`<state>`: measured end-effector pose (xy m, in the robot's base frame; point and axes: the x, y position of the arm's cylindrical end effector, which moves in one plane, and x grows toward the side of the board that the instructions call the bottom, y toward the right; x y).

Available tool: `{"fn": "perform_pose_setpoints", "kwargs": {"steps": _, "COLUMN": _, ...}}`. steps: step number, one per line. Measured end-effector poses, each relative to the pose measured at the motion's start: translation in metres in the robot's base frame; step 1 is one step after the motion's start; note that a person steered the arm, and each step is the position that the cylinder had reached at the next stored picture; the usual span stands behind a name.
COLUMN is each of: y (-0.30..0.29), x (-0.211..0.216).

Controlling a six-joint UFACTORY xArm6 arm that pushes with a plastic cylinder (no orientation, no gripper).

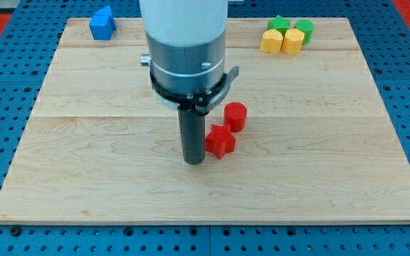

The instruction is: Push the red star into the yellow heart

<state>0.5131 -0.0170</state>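
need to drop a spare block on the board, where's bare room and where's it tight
Bare: the board along the view's bottom and left, below the blue block. Crowded: centre, where my tip meets the red star beside the red cylinder; top right, the yellow and green cluster.

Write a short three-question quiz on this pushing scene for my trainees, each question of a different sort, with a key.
1. True or false: my tip stands at the view's left of the red star.
2. Which block lies nearest the red star? A blue block B red cylinder C yellow heart
3. Fill in: the yellow heart sits near the view's top ____ corner of the wooden board.

Key: 1 true; 2 B; 3 right.
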Motion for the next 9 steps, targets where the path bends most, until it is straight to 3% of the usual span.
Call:
{"fn": "perform_pose_setpoints", "kwargs": {"steps": 2, "y": 0.039, "x": -0.056}}
{"fn": "perform_pose_setpoints", "kwargs": {"steps": 3, "y": 0.024, "x": -0.06}}
{"fn": "perform_pose_setpoints", "kwargs": {"steps": 4, "y": 0.025, "x": -0.013}}
{"fn": "perform_pose_setpoints", "kwargs": {"steps": 5, "y": 0.058, "x": 0.0}}
{"fn": "perform_pose_setpoints", "kwargs": {"steps": 7, "y": 0.071, "x": -0.074}}
{"fn": "perform_pose_setpoints", "kwargs": {"steps": 9, "y": 0.072, "x": -0.117}}
